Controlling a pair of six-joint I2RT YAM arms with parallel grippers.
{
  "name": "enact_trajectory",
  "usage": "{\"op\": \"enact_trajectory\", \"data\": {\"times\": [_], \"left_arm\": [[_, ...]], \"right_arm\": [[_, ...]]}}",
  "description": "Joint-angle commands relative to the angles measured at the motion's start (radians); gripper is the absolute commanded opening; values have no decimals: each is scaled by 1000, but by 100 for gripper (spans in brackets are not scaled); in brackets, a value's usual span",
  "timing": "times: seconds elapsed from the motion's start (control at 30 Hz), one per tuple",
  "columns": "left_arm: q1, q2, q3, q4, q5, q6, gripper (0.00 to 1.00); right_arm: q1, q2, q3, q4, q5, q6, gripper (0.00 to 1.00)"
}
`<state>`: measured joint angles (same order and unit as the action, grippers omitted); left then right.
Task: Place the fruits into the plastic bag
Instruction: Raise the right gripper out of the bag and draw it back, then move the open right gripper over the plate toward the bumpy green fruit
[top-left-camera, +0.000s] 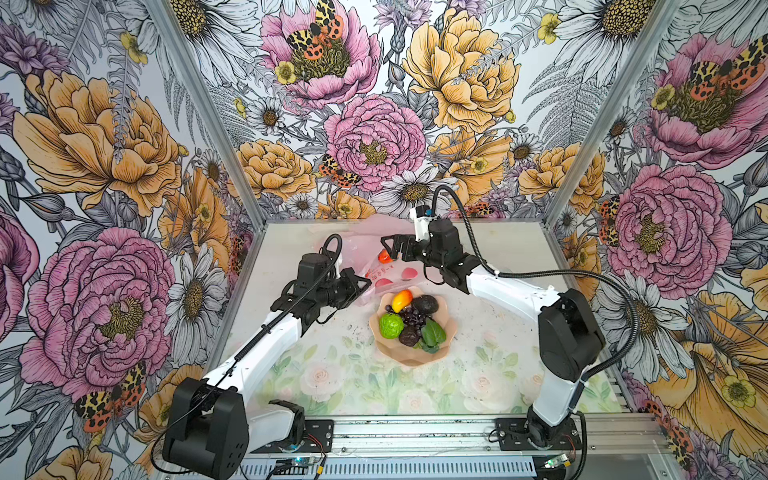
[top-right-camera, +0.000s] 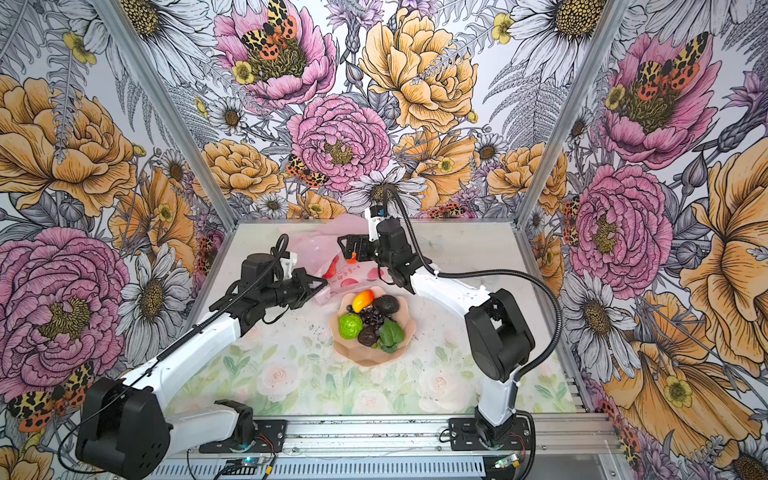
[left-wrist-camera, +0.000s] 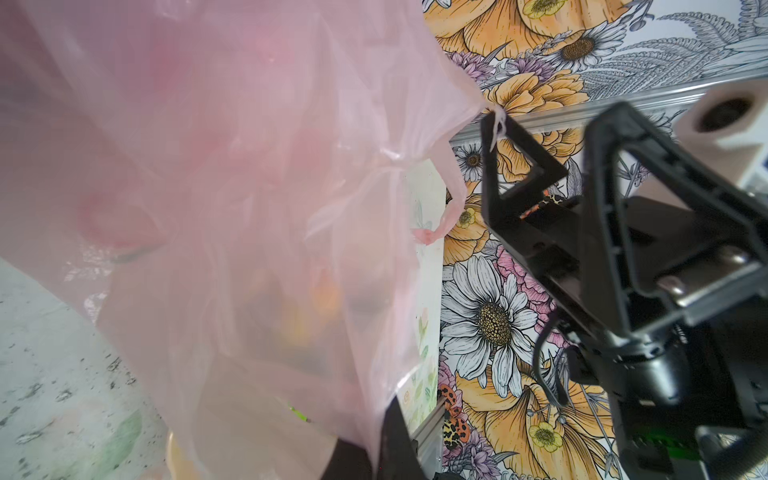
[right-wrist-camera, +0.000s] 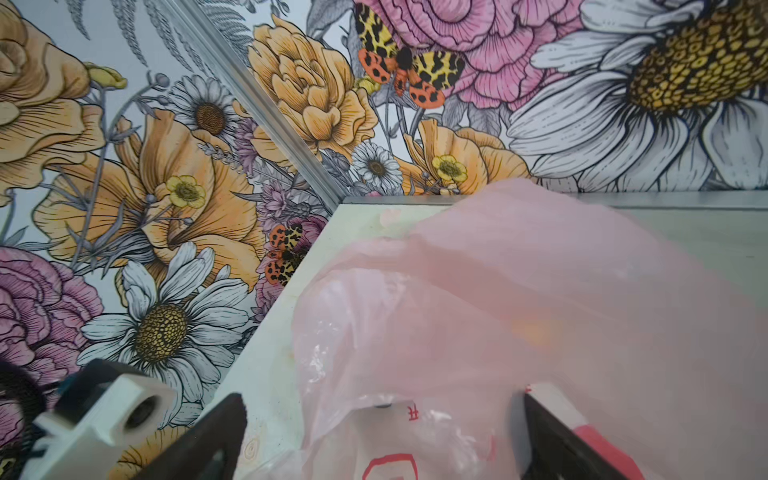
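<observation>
- My left fingers (top-left-camera: 364, 285) pinch the one thin, translucent pale-pink plastic bag (top-left-camera: 365, 249).
- My right fingers (top-left-camera: 387, 242) are spread above it.
- One peach-pink faceted bowl (top-left-camera: 415, 360) holds six glossy toy fruits (top-left-camera: 390, 326).

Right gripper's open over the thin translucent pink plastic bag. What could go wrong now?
1. Film of the pink plastic bag looks caught on a fingertip of the open right gripper; retreating may drag the bag along.
2. The shut left gripper pinches only the bag's edge; a slip would likely collapse the mouth.
</observation>
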<state>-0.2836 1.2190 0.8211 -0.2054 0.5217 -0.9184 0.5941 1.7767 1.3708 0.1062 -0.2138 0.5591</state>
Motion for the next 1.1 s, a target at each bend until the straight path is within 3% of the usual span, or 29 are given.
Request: {"op": "enact_trajectory", "data": {"times": [0.0, 0.23, 0.3, 0.37, 0.53, 0.63, 0.83, 1.07], "left_arm": [[12, -31, 9, 4, -5, -10, 0], [11, -61, -5, -14, -24, -6, 0], [9, -70, -8, -16, -30, -9, 0], [8, -77, -14, -16, -35, -10, 0], [4, -88, -29, -21, -40, -7, 0], [1, -101, -40, -25, -46, -8, 0], [0, -119, -55, -28, -52, -13, 0], [-2, -147, -71, -48, -55, -9, 0]], "right_arm": [[2, -98, -16, -62, 19, -99, 100], [26, -282, -14, -329, 120, -295, 99], [27, -333, -53, -352, 163, -299, 100], [26, -396, -118, -366, 214, -205, 100], [-46, -544, -275, -404, -11, -154, 95], [-48, -587, -284, -534, -8, -100, 94], [-38, -499, -218, -854, -127, 1, 82], [66, -390, -222, -896, -163, 113, 74]]}}
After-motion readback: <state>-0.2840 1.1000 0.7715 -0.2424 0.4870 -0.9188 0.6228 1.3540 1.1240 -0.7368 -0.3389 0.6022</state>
